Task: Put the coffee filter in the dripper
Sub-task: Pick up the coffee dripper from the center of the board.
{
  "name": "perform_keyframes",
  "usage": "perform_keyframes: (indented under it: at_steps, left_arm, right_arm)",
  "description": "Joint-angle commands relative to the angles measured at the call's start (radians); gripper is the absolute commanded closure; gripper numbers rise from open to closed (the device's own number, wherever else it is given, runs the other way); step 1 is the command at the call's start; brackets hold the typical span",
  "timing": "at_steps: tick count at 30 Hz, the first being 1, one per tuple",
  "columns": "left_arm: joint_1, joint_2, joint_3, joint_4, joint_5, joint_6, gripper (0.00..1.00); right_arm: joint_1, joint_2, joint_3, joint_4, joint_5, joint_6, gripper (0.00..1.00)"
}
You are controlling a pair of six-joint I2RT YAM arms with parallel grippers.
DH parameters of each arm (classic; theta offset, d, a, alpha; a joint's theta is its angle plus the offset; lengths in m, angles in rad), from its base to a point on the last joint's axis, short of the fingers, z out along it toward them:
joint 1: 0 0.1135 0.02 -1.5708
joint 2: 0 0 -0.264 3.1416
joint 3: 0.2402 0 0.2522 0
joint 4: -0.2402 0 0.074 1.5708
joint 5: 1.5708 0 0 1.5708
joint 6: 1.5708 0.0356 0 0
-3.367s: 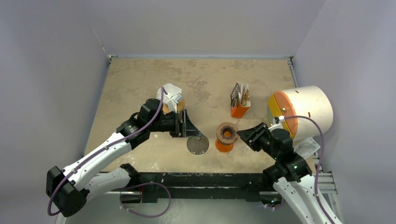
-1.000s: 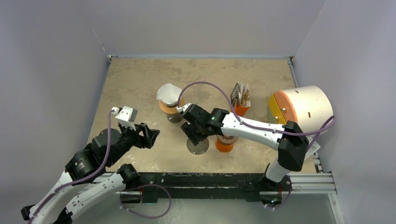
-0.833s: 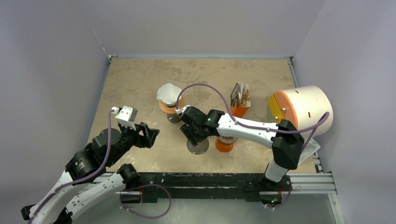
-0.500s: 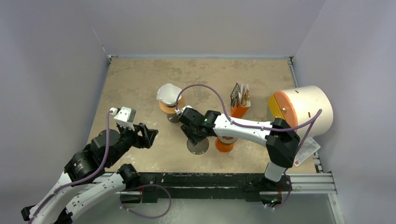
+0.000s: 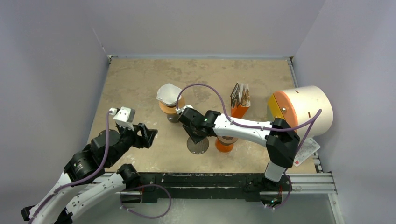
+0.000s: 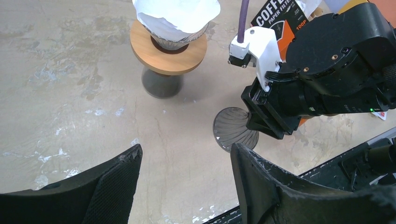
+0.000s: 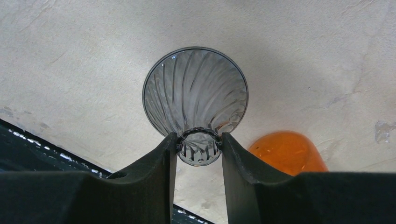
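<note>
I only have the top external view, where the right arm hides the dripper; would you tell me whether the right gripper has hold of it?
Observer: In the right wrist view, the right gripper has a finger on each side of the narrow neck of the dripper, both seemingly touching it.
Operator: Which way does its wide rim face?
Observer: Away from the gripper, toward the table.
</note>
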State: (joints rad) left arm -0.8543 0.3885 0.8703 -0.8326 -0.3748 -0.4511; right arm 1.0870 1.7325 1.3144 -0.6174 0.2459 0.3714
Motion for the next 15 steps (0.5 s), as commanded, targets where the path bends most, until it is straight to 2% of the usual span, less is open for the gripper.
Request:
perform_keyframes:
  at_steps: [1, 5, 11, 15]
  left_arm:
    - [-0.005, 0.004, -0.002, 0.006, -0.009, -0.004, 0.32]
    - [-0.005, 0.026, 0.01, -0.014, 0.026, -0.045, 0.32]
    - [-0.005, 0.075, 0.013, -0.059, 0.096, -0.218, 0.33]
    - [-0.005, 0.087, -0.02, -0.011, 0.194, -0.321, 0.32]
  right_arm:
    - [0.011, -0.018, 0.035, 0.003, 0.018, 0.015, 0.83]
    - [0.012, -0.078, 0.032, -0.004, 0.001, 0.025, 0.92]
    - [0.013, -0.253, -0.016, 0.032, -0.055, 0.03, 0.96]
    - [0.013, -0.373, -0.075, 0.085, -0.083, 0.038, 0.97]
